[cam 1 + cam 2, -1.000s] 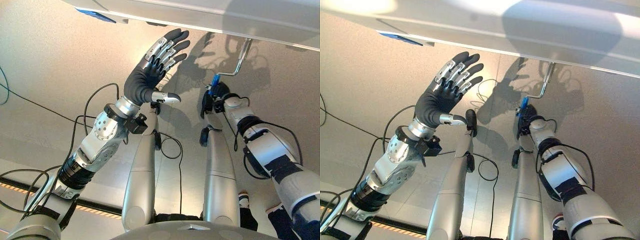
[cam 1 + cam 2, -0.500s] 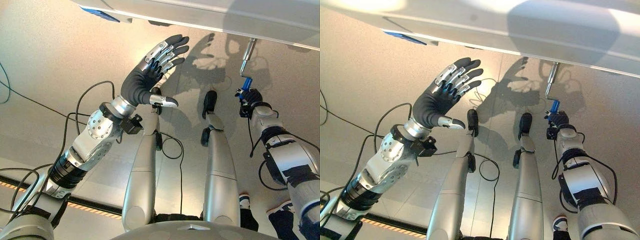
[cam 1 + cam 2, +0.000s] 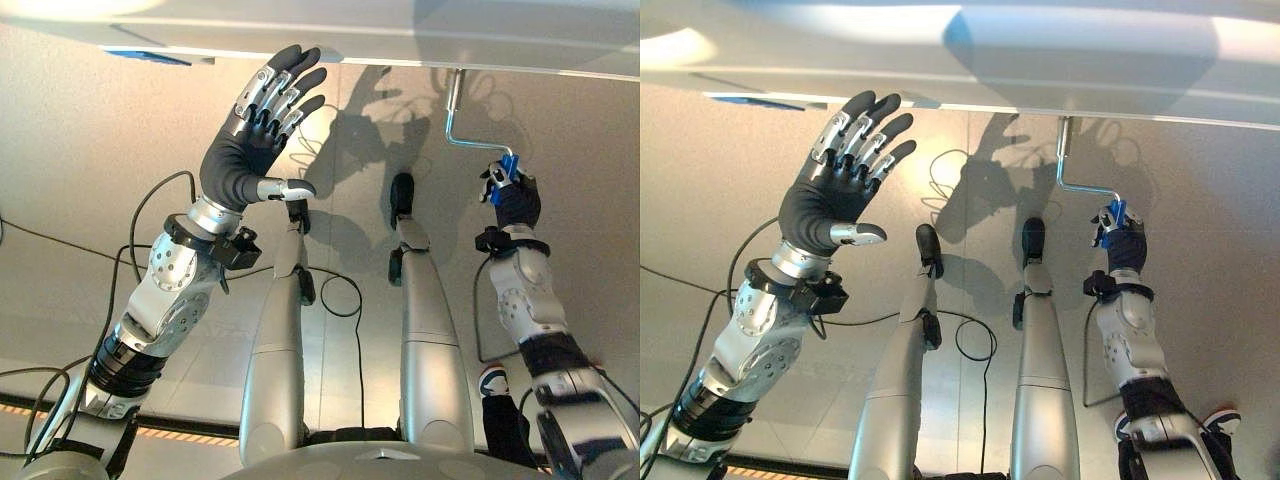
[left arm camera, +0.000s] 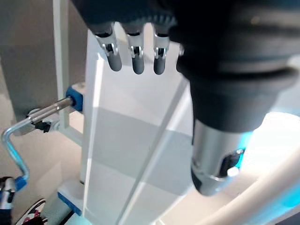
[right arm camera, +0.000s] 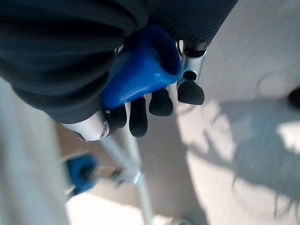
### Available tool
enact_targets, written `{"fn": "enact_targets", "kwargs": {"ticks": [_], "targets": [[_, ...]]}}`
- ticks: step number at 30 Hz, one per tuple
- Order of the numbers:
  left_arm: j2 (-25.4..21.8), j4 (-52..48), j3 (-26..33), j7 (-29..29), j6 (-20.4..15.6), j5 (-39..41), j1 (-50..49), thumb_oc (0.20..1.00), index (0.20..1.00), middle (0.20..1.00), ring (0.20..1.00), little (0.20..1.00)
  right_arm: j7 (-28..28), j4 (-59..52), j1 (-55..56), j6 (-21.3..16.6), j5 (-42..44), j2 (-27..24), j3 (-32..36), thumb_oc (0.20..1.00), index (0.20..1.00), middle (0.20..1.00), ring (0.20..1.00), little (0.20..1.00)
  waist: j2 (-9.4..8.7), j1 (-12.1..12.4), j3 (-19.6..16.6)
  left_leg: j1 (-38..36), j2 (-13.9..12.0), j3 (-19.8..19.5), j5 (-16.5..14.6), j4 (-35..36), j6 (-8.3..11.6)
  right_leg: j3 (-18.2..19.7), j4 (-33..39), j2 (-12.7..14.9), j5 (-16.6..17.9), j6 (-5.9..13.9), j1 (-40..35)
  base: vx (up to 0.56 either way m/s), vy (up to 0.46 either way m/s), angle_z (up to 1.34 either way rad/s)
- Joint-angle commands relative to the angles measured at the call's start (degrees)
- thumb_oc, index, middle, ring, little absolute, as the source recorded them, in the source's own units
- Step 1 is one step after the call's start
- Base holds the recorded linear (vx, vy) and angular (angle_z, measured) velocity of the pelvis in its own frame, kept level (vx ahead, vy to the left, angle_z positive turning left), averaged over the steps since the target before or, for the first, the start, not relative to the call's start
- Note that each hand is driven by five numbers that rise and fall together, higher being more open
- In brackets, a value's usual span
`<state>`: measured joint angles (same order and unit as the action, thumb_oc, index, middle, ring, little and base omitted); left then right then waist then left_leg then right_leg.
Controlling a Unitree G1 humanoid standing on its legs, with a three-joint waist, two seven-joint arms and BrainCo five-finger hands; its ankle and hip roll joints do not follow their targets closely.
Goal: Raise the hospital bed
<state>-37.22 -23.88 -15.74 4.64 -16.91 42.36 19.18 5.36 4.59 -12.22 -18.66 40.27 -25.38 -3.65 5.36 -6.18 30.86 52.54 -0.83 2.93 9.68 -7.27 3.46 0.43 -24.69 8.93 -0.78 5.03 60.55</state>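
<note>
I am gripping the blue handle (image 5: pixel 140 75) of the crank (image 3: pixel 470 143) with my right hand (image 3: pixel 512 196), fingers curled round it so the bent rod can be swung in a circle. The crank is sticking out from under the edge of the bed (image 3: pixel 420 35), its straight shaft running into the frame near the right end, and that puts my right hand just off the bed's edge, clear to sweep round. My left hand (image 3: pixel 250 150) is hanging apart, near the left part of the bed's edge, fingers straight and spread, holding nothing. I judge it is keeping out of the crank's path.
</note>
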Motion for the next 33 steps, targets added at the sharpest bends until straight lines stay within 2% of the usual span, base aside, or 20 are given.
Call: {"fn": "enact_targets", "kwargs": {"ticks": [1,5,10,15,18,20,22,23,25,29,33], "targets": [[-1.83,-5.57,3.56,1.20,-2.65,0.22,-3.12,1.000,1.000,1.000,1.000,1.000,-5.50,-9.49,-0.61,-8.37,7.26,-2.50,5.89,0.200,0.200,0.200,0.200,0.200,-1.43,-1.32,-1.06,-0.98,0.47,0.83,-9.35,-8.87,-0.88,-1.82,7.43,-1.34,4.79,4.11,-4.25,0.00,0.000,0.00],[-2.51,-6.60,5.12,1.82,-2.49,0.33,-4.65,1.000,1.000,1.000,1.000,1.000,-10.03,-16.41,0.44,-7.07,10.25,-3.54,3.31,0.200,0.200,0.200,0.200,0.200,-1.82,-1.47,-1.06,-0.67,0.32,0.75,-9.29,-9.33,-0.75,-1.87,7.52,-1.46,5.00,4.02,-4.32,0.00,0.000,0.00],[-2.55,-6.81,4.86,2.83,-2.44,0.43,-4.90,1.000,1.000,1.000,1.000,1.000,-15.17,-19.15,-1.53,-4.29,14.29,-5.53,-2.36,0.200,0.200,0.200,0.200,0.200,-2.09,-1.07,-1.06,-0.61,0.20,0.78,-9.30,-9.61,-0.70,-2.15,7.66,-1.39,5.37,3.98,-4.55,0.00,0.000,0.00],[-1.74,-5.90,2.63,3.12,-2.65,0.23,-3.07,1.000,1.000,1.000,1.000,1.000,-17.49,-17.75,-7.31,-1.33,15.23,-5.53,-11.80,0.200,0.200,0.200,0.200,0.200,-1.92,-0.18,-1.06,-0.71,0.09,0.88,-9.05,-9.52,-0.67,-2.25,7.70,-1.29,5.65,3.95,-4.68,0.00,0.000,0.00],[-1.48,-5.52,2.17,2.98,-2.77,-0.09,-2.47,1.000,1.000,1.000,1.000,1.000,-17.68,-17.15,-9.18,-0.46,14.84,-5.36,-14.65,0.200,0.200,0.200,0.200,0.200,-1.90,0.08,-1.06,-0.74,0.11,0.76,-8.92,-9.47,-0.63,-2.31,7.74,-1.21,5.68,3.88,-4.76,0.00,0.000,0.00],[-0.43,-4.17,-0.33,2.74,-3.04,-0.48,-0.47,1.000,1.000,1.000,1.000,1.000,-19.13,-11.37,-15.03,1.93,14.90,-3.25,-22.99,0.200,0.200,0.200,0.200,0.200,-1.40,1.09,-1.06,-0.88,0.17,0.70,-8.73,-9.40,-0.60,-2.55,7.80,-1.08,5.84,3.82,-4.91,0.00,0.000,0.00],[-0.44,-4.15,-0.31,2.75,-3.06,-0.48,-0.46,1.000,1.000,1.000,1.000,1.000,-19.16,-11.29,-15.10,1.89,14.92,-3.23,-23.03,0.200,0.200,0.200,0.200,0.200,-1.41,1.06,-1.06,-0.85,0.18,0.69,-8.73,-9.41,-0.60,-2.56,7.80,-1.07,5.84,3.82,-4.89,0.00,0.000,0.00],[0.10,-3.23,-1.28,2.61,-3.05,-1.00,0.92,1.000,1.000,1.000,1.000,1.000,-18.46,-7.71,-18.20,3.22,10.65,-3.69,-26.39,0.200,0.200,0.200,0.200,0.200,-1.16,1.46,-1.06,-0.98,0.21,0.57,-8.63,-9.23,-0.54,-2.75,7.93,-1.03,5.84,3.78,-5.04,0.00,0.000,0.00],[0.60,-2.67,-1.99,2.79,-3.22,-1.24,1.81,1.000,1.000,1.000,1.000,1.000,-18.26,-3.71,-21.16,3.93,8.38,-3.34,-29.10,0.200,0.200,0.200,0.200,0.200,-0.87,1.88,-1.06,-1.12,0.24,0.40,-8.60,-9.16,-0.49,-2.84,7.88,-0.96,5.79,3.74,-5.18,0.00,0.000,0.00],[2.11,-1.87,-2.81,2.56,-3.45,-1.59,2.80,1.000,1.000,1.000,1.000,1.000,-18.01,1.40,-25.01,4.60,6.04,-2.18,-31.37,0.200,0.200,0.200,0.200,0.200,-0.39,2.40,-1.06,-1.16,0.31,0.28,-8.55,-9.15,-0.45,-2.89,7.80,-0.85,5.68,3.71,-5.19,0.00,0.000,0.00],[4.77,-0.40,-4.09,1.83,-3.69,-2.16,4.91,1.000,1.000,1.000,1.000,1.000,-15.62,11.72,-31.34,5.19,2.57,1.10,-32.46,0.200,0.200,0.200,0.200,0.200,0.34,3.45,-1.06,-1.22,0.39,0.20,-8.66,-9.22,-0.53,-3.06,7.81,-0.74,5.64,3.65,-5.26,0.00,0.000,0.01]]}}
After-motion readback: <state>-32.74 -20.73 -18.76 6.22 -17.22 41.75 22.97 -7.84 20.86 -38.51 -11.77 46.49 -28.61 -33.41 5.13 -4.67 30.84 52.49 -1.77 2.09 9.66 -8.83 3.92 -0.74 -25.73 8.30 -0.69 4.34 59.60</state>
